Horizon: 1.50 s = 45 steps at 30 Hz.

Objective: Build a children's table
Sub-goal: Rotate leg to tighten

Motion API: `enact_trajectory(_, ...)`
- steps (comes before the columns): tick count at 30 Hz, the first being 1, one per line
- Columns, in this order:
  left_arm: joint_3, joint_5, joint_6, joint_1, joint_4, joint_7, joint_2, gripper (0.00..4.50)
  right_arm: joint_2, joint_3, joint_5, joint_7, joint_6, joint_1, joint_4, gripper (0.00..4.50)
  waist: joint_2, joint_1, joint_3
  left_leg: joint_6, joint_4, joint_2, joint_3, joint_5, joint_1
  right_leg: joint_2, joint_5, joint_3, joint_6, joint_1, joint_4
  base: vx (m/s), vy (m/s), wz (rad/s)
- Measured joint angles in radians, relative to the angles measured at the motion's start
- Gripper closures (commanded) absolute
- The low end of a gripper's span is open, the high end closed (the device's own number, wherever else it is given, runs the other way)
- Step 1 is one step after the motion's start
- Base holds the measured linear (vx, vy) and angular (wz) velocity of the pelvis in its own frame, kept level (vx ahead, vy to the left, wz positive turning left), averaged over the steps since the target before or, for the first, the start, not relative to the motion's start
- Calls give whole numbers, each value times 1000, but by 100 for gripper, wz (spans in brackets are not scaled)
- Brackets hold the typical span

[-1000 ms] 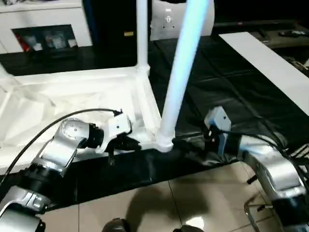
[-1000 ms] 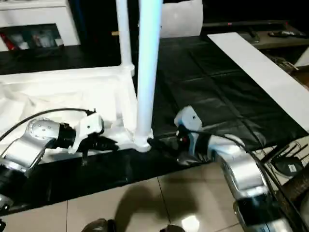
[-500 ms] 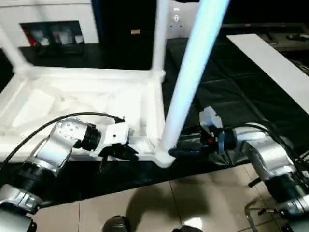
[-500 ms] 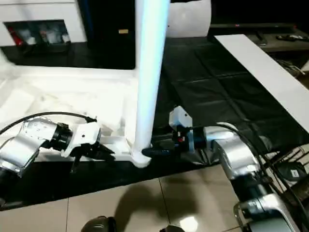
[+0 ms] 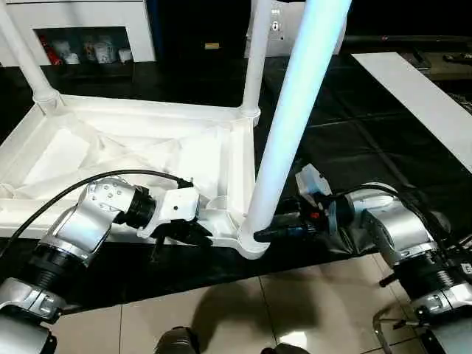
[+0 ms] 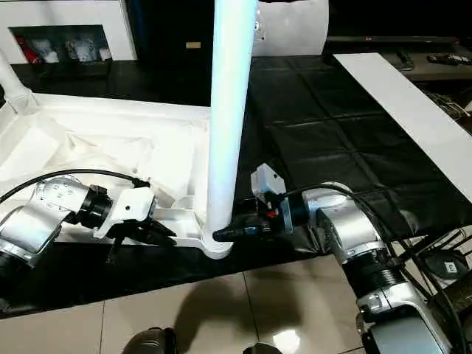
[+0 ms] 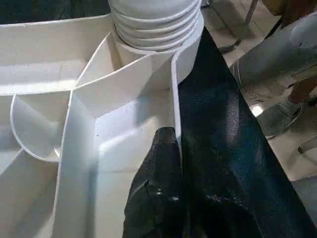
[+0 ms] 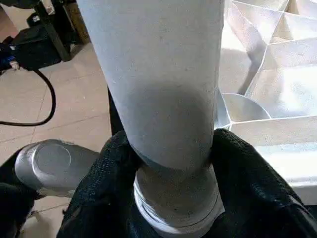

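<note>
The children's table lies upside down: its white top [image 5: 140, 147] shows a ribbed underside. A thick white leg [image 5: 295, 110] stands in the near right corner socket [image 7: 153, 29]. Two more legs rise at the far right [image 5: 254, 51] and far left [image 5: 26, 55] corners. My right gripper [image 5: 269, 234] is at the near leg's base, its black fingers [image 8: 106, 168] pressed on both sides of the tube [image 8: 163, 99]. My left gripper [image 5: 188, 230] is shut on the top's near rim [image 7: 174, 124], just left of that socket.
A black sheet [image 5: 354, 140] lies under the table, with tiled floor [image 5: 310, 302] in front. A long white board [image 5: 420, 88] lies at the right, and a white cabinet [image 5: 88, 18] stands behind. Cables [image 6: 442, 258] trail by my right arm. A person's legs [image 7: 277, 64] stand close by.
My right gripper has moved in to the near leg's base and its fingers have closed around the tube. The left gripper has kept its hold on the rim. The camera has tilted.
</note>
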Motion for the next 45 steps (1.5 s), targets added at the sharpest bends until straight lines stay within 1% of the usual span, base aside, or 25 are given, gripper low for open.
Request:
enact_trajectory(5, 2, -2, 5, 0, 2, -3, -1, 450, 1, 0, 0, 3, 0, 2, -2, 255, 1, 0, 1, 0, -1, 0, 0, 0, 0, 0, 0, 0, 0, 0, -1, 0, 0, 0)
enact_trajectory(8, 10, -12, 59, 0, 1, 1, -13, 450, 3, -20, 3, -26, 19, 39, -41, 256, 1, 4, 1, 0, -2, 0, 1, 0, 1, 0, 0, 0, 0, 0, -2, 0, 0, 0)
enact_trajectory(10, 15, -14, 74, 0, 1, 5, -16, 450, 9, -27, 5, -44, 24, 48, -47, 256, 2, 2, 1, 0, -2, 0, 1, 0, 1, 0, 0, 0, 0, 1, -2, 0, 0, 0)
enact_trajectory(13, 30, -8, 124, 0, 0, 56, -38, 450, 45, -49, -8, -144, 48, 83, -80, 256, 2, -1, 1, -1, -4, 0, 2, 0, 4, 0, 1, 0, -2, 1, -2, 0, 0, 0)
enact_trajectory(15, 43, -3, 147, -1, 4, 91, -43, 450, 68, -60, -13, -212, 60, 85, -80, 256, 3, -6, 1, -2, -6, 0, 2, 1, 4, -1, 2, 0, -3, 0, -2, 0, 0, 0)
enact_trajectory(18, 67, 17, 220, -13, 15, 173, -86, 450, 129, -104, -42, -375, 99, 116, -118, 257, 4, -10, 1, -3, -10, 0, 3, 2, 8, -1, 2, 1, -4, 0, -4, 0, 0, 0)
enact_trajectory(20, 96, 46, 296, -38, 42, 288, -155, 450, 225, -157, -85, -580, 128, 129, -131, 257, 5, -20, 2, -7, -12, 0, 5, 4, 10, -2, 1, 1, -2, -1, -5, 0, 0, 0)
enact_trajectory(23, 112, 71, 364, -64, 65, 435, -259, 450, 314, -205, -139, -814, 135, 114, -115, 257, 6, -33, 1, -7, -13, -1, 6, 4, 11, -3, 1, 2, -1, -2, -7, 0, 0, 0)
enact_trajectory(26, 119, 81, 395, -76, 78, 548, -335, 450, 372, -236, -168, -963, 133, 82, -78, 257, 5, -35, 1, -7, -14, -1, 7, 4, 10, -3, 2, 2, -2, -2, -8, 0, 0, 0)
enact_trajectory(29, 117, 104, 400, -98, 102, 604, -375, 450, 410, -242, -196, -1070, 131, 51, -52, 257, 6, -33, 1, -7, -17, -1, 8, 4, 10, -3, 7, 2, -7, -4, -9, 0, 0, 0)
enact_trajectory(30, 117, 110, 400, -101, 104, 608, -380, 450, 419, -249, -199, -1079, 129, 49, -49, 222, 6, -31, 1, -8, -18, -1, 8, 5, 10, -3, 9, 1, -4, -4, -10, 0, 0, 0)
enact_trajectory(31, 117, 116, 400, -104, 105, 610, -383, 450, 426, -258, -201, -1082, 124, 48, -48, 201, 6, -30, 1, -8, -19, -1, 8, 5, 10, -3, 9, 1, -3, -4, -10, 0, 0, 0)
enact_trajectory(32, 116, 121, 399, -107, 105, 610, -383, 450, 428, -260, -201, -1082, 117, 48, -45, 187, 6, -28, 1, -8, -21, 0, 8, 5, 10, -2, 9, 1, -2, -4, -12, 0, 0, 0)
enact_trajectory(34, 108, 128, 394, -109, 100, 607, -377, 450, 429, -260, -200, -1075, 103, 55, -47, 178, 7, -27, 1, -8, -24, 0, 8, 5, 10, -1, 9, 0, -2, -4, -16, 0, 0, 0)
enact_trajectory(37, 92, 128, 372, -109, 91, 592, -353, 450, 413, -260, -195, -1028, 78, 73, -57, 143, 7, -26, 1, -8, -24, 1, 8, 5, 9, -1, 9, 0, -2, -3, -19, 0, 0, 0)
enact_trajectory(38, 83, 127, 356, -107, 86, 580, -340, 450, 396, -252, -193, -994, 64, 79, -59, 137, 7, -27, 1, -8, -24, 1, 8, 5, 8, -1, 9, 0, -2, -4, -19, 0, 0, 0)
enact_trajectory(39, 80, 127, 346, -105, 85, 573, -333, 450, 388, -249, -191, -974, 58, 81, -59, 118, 7, -28, 1, -8, -24, 1, 8, 5, 7, -1, 9, 0, -2, -4, -20, 0, 0, 0)
enact_trajectory(40, 80, 127, 340, -105, 85, 568, -328, 450, 384, -247, -191, -962, 54, 82, -59, 118, 7, -28, 1, -8, -24, 1, 8, 5, 7, -1, 9, 0, -2, -4, -20, 0, 0, 0)
enact_trajectory(42, 81, 119, 263, -80, 78, 517, -286, 450, 330, -236, -153, -861, 57, 96, -77, 93, 7, -28, 1, -8, -24, 1, 8, 5, 5, -1, 9, -1, -2, -5, -21, 0, 0, 0)
enact_trajectory(43, 83, 109, 232, -64, 72, 492, -267, 450, 297, -228, -134, -798, 58, 109, -90, 93, 7, -28, 1, -7, -24, 2, 8, 5, 5, 0, 9, -1, -2, -5, -21, 0, 0, 0)
enact_trajectory(45, 87, 100, 193, -54, 71, 450, -241, 450, 264, -224, -113, -714, 64, 119, -92, 70, 7, -28, 1, -7, -24, 3, 8, 5, 4, 0, 9, -2, -2, -7, -20, 0, 0, 0)
